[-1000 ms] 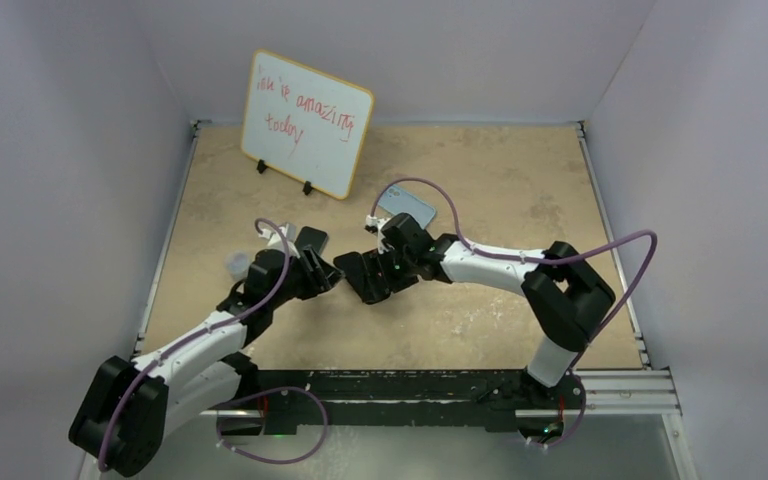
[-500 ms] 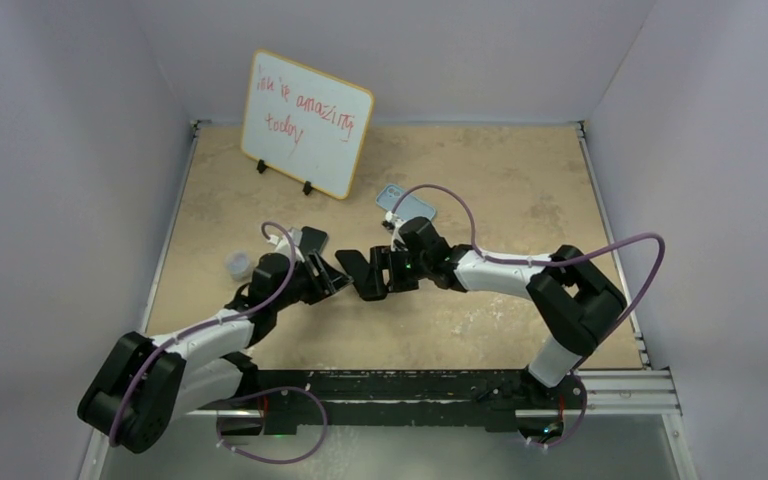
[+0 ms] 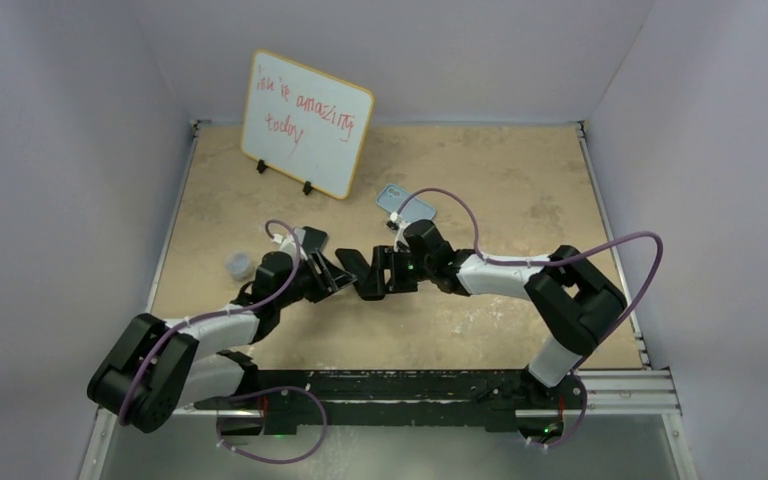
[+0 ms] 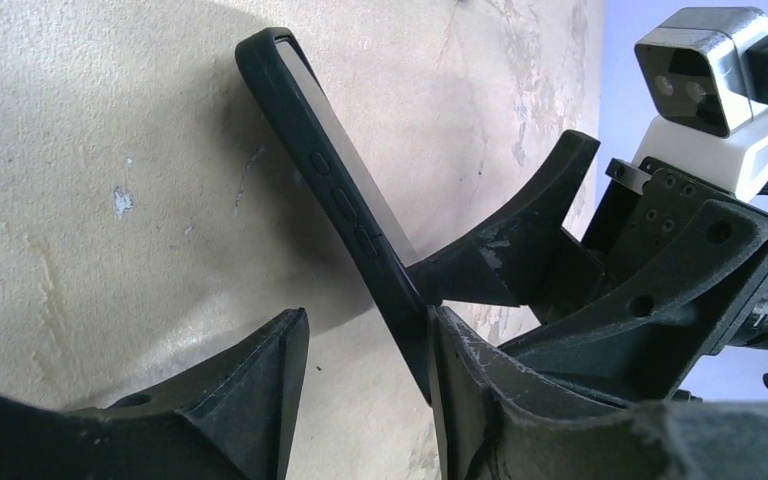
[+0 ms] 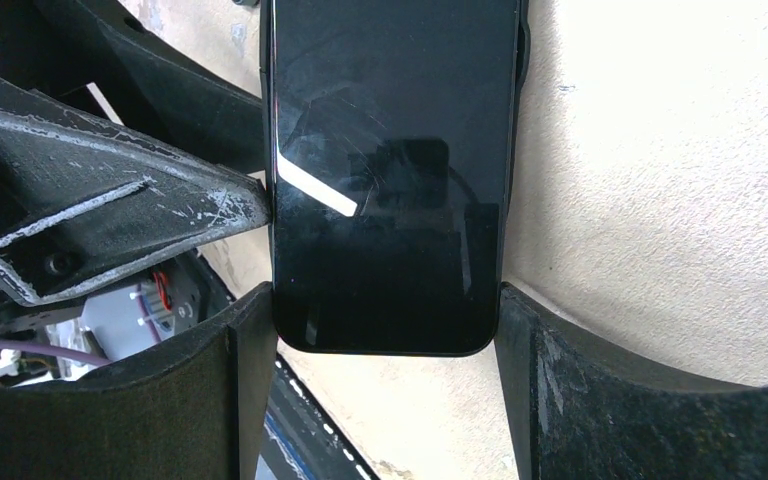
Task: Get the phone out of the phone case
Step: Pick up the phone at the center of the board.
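Observation:
The phone (image 5: pixel 390 150), black screen up, sits in a black case (image 4: pixel 330 190) and is held tilted off the table between both arms at mid-table (image 3: pixel 356 266). My right gripper (image 5: pixel 382 300) is shut on the phone's lower end, one finger on each long side; it also shows in the top view (image 3: pixel 376 272). My left gripper (image 4: pixel 365 315) is open; its right finger (image 4: pixel 460 380) touches the case's back edge and its left finger stands apart from it. It shows in the top view (image 3: pixel 331 270) at the phone's left end.
A whiteboard (image 3: pixel 305 122) with red writing stands at the back left. A light blue flat slab with a camera cutout (image 3: pixel 407 204) lies just behind the right wrist. A small clear cap (image 3: pixel 237 265) lies left of the left arm. Purple cables loop over both arms.
The left arm has reached further right and forward, bringing its gripper up against the phone's left end. The right gripper and phone have hardly moved.

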Controlling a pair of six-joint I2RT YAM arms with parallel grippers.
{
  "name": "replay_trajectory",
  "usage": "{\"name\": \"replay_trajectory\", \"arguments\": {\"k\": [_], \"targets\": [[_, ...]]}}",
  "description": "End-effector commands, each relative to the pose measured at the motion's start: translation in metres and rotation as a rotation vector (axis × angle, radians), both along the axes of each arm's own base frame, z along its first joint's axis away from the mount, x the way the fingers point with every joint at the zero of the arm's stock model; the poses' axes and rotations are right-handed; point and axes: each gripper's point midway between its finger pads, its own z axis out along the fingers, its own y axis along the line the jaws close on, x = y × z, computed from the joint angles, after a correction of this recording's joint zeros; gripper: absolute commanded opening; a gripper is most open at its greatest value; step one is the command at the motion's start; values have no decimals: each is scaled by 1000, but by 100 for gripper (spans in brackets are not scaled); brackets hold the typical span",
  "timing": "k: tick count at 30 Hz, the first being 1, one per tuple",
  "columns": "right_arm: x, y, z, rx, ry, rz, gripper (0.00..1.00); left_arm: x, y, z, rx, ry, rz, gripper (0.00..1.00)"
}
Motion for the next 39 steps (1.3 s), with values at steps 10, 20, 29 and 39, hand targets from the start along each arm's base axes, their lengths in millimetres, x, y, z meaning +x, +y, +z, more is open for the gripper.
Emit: {"name": "replay_trajectory", "arguments": {"k": [10, 20, 29, 39], "targets": [[10, 3, 18, 163, 25, -33, 0, -5, 8, -12, 14, 3, 25, 35], [10, 0, 12, 140, 13, -19, 0, -9, 2, -5, -43, 0, 9, 40], [12, -5, -3, 101, -6, -24, 0, 12, 18, 25, -124, -32, 201, 53], [12, -5, -8, 95, -16, -12, 0, 33, 9, 30, -218, -20, 249, 52]]}}
